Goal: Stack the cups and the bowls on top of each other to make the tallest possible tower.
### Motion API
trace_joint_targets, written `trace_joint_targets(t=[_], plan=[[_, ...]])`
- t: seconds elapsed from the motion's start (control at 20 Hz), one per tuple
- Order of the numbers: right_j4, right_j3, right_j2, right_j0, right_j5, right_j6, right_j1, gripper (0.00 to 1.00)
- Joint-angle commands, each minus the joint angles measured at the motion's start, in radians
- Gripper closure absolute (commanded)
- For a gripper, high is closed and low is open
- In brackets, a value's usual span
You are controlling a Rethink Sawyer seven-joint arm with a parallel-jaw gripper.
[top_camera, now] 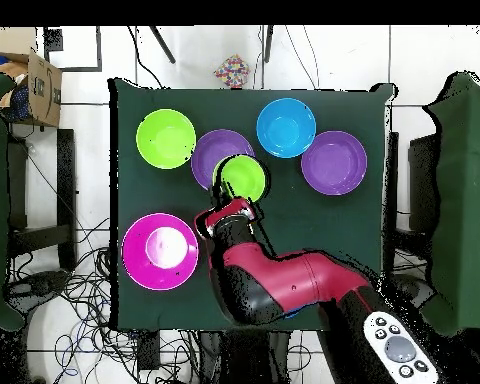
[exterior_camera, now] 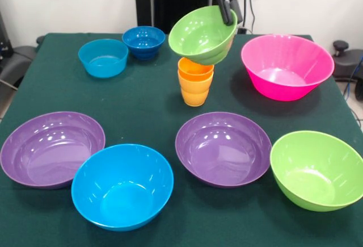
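Two ribbed cups (exterior_camera: 194,82) stand nested near the table's middle, orange in yellow-orange. My gripper (exterior_camera: 227,11) is shut on the rim of the small green bowl (exterior_camera: 201,34) and holds it tilted right over the cups. I cannot tell whether the bowl's base touches the top cup. The small light blue bowl (exterior_camera: 103,58) and small dark blue bowl (exterior_camera: 143,41) sit upright at the far left. In the overhead view the gripper (top_camera: 234,208) holds the small green bowl (top_camera: 242,177), which hides the cups.
Large bowls ring the cups: pink (exterior_camera: 286,65) at the right, purple (exterior_camera: 223,147) in front, green (exterior_camera: 317,170) at near right, blue (exterior_camera: 122,184) and a second purple (exterior_camera: 51,147) at near left. A cardboard box (top_camera: 29,85) stands off the table.
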Motion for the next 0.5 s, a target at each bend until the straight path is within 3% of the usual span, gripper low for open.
trace_joint_targets(t=[0.05, 0.5], plan=[[-0.096, -0.057, -0.005, -0.009, 0.012, 0.102, 0.077, 1.00], [-0.104, -0.053, -0.030, 0.016, -0.012, 0.113, 0.074, 1.00]])
